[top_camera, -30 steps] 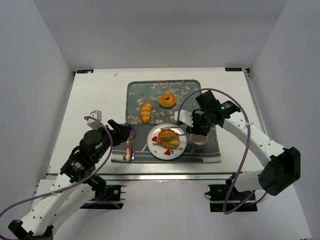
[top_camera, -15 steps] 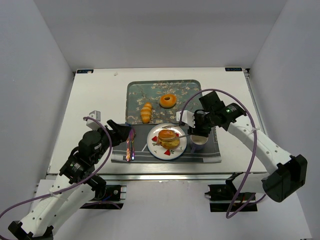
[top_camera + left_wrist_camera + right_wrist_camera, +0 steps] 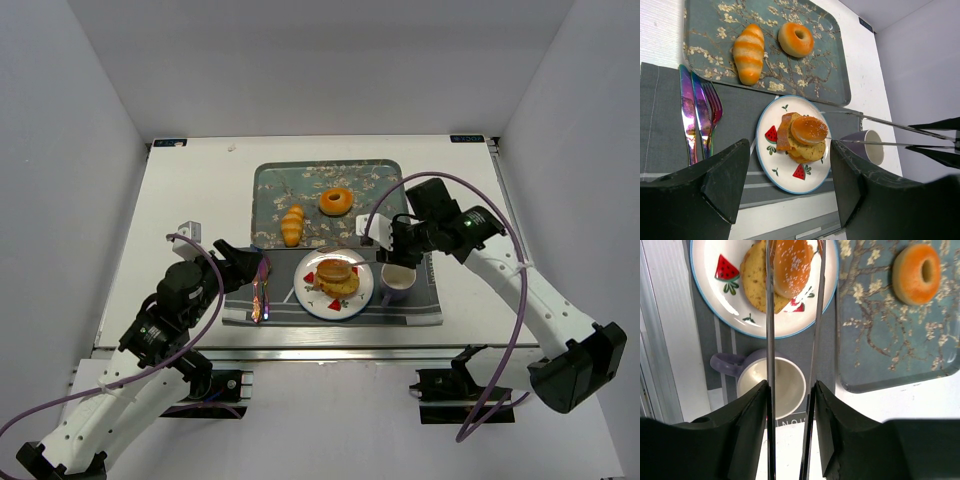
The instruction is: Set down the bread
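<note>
A white counter (image 3: 190, 190) carries a grey-blue rectangular tray with a blossom print (image 3: 375, 185) at the far side. A dark grey striped cloth placemat (image 3: 410, 312) lies just in front of the tray.

On the placemat sits a round white plate with a blue rim and watermelon prints (image 3: 815, 170). The bread, a round sesame-topped bun (image 3: 809, 130), rests there on top of a stack of toasted slices. A purple mug with a white inside (image 3: 397, 283) stands just right of the plate, also on the mat. A set of iridescent cutlery (image 3: 261, 290) lies along the mat's left part.

Two more pieces are on the tray, well apart from the plate: an orange-and-white striped roll (image 3: 291, 225) and an orange ring-shaped doughnut (image 3: 336, 201).

The right pincer (image 3: 790, 395) hangs above the mug and pinches a pair of long metal tongs (image 3: 770, 365). The tong arms reach over the plate and run one on each side of the bun. I cannot tell whether they touch it.

The left pincer (image 3: 787, 150) is spread wide with nothing between its fingers. It hovers over the left part of the mat, near the cutlery.
</note>
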Controlling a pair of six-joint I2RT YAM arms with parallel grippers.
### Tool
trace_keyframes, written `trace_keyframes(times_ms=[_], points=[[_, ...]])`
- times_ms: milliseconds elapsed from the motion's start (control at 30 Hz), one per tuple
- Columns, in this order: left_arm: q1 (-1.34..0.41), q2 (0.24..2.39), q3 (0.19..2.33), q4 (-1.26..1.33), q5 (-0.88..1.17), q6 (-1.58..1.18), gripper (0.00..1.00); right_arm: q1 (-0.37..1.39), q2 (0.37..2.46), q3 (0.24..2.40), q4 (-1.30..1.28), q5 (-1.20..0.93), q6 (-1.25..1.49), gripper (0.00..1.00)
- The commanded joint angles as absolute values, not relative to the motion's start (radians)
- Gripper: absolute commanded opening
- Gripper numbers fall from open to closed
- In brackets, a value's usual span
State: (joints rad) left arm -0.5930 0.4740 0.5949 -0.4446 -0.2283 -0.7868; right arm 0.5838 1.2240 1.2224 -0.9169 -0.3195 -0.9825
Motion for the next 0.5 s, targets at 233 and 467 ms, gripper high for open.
trace_keyframes(times_ms=[233, 467], points=[[-0.598, 0.476, 0.598, -0.434, -0.236, -0.785, 0.74, 0.428, 1.196, 1.292, -0.746, -0.380, -0.744, 0.38], [-0.598, 0.480, 0.583, -0.414, -0.218, -0.785, 0.74, -0.079, 1.272, 1.210, -0.586, -0.443, -0.569, 0.17]])
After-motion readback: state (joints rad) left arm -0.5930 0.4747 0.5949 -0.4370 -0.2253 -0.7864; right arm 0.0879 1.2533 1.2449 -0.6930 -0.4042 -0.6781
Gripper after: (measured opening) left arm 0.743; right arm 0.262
